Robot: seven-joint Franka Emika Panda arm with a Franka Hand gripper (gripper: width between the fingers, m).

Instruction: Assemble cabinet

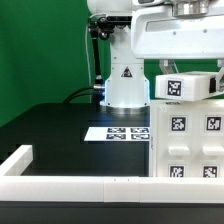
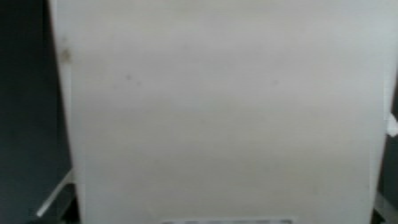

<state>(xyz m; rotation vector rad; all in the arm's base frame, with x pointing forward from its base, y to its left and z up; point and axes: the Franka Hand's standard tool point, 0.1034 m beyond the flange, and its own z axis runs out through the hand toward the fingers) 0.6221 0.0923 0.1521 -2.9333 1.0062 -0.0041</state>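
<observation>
The cabinet (image 1: 195, 148) stands on the black table (image 1: 60, 125) at the exterior view's right, partly cut off by the frame edge. It is a large white boxy case, and its front carries square black-and-white fiducial tags (image 1: 180, 125) in two rows. The tags show block patterns only, with no letters or numbers to read.

A smaller white tagged block (image 1: 192, 88) sits over the top of the case, slightly tilted. I cannot tell whether it rests on the case or is held just clear of it.

The arm's white wrist housing hangs directly above this block, and the gripper (image 1: 168, 68) shows only as pale finger pieces between them. Its fingers are closed on the block and hold it.

Just beside the cabinet, toward the exterior view's left, the marker board (image 1: 122, 132) lies flat in front of the robot base (image 1: 125, 85). The base bears a black triangle warning sign (image 1: 126, 73); any wording on it is too small to read. A low white border rail (image 1: 70, 184) runs along the table's near edge.

In the wrist view a plain white face (image 2: 222, 110) fills nearly the whole frame, with dark margins on either side.
</observation>
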